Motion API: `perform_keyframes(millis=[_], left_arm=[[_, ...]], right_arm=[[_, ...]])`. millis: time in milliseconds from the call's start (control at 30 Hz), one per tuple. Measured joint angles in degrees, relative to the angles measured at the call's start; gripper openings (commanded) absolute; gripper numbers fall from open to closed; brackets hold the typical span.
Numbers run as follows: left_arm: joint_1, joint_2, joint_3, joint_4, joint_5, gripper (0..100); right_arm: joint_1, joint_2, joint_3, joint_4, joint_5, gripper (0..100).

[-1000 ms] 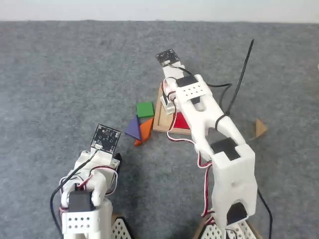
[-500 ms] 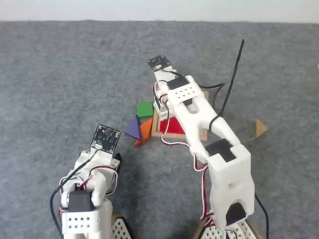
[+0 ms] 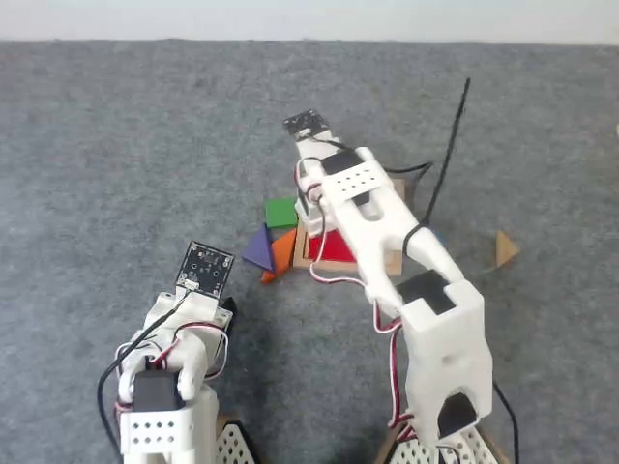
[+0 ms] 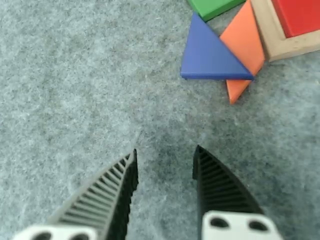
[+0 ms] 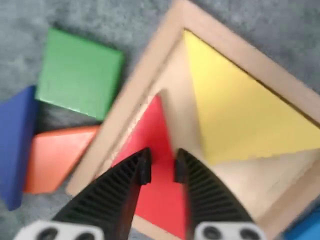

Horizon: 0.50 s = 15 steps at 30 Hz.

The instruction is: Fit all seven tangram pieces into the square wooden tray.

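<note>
Two pieces are in the tray: the red triangle under the right gripper, whose jaws stand barely apart and hold nothing; the yellow triangle just beyond; green square, orange parallelogram and blue triangle lie outside, ahead of the open, empty left gripper.

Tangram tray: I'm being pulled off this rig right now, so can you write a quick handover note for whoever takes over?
Left gripper: open, empty, over bare carpet short of the blue triangle and orange piece.
Right gripper: slightly open, empty, low over the red triangle inside the tray.
Done: the red triangle and the yellow triangle lie in the tray.
Left: five pieces. The green square, blue triangle and orange piece lie together outside one rim, a light-blue piece peeks past the opposite rim, and a tan triangle lies apart on the carpet.
</note>
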Motion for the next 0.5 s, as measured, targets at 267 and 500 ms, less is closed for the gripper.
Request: perform_keyframes(millis=[267, 500], left_arm=[[0.00, 0.00, 0.00, 0.00, 0.00, 17], [0.00, 0.00, 0.00, 0.00, 0.00, 17]], right_arm=[[-5.19, 0.44, -0.09, 0.09, 1.67, 8.4], [-6.07, 0.44, -0.09, -0.18, 1.93, 5.8]])
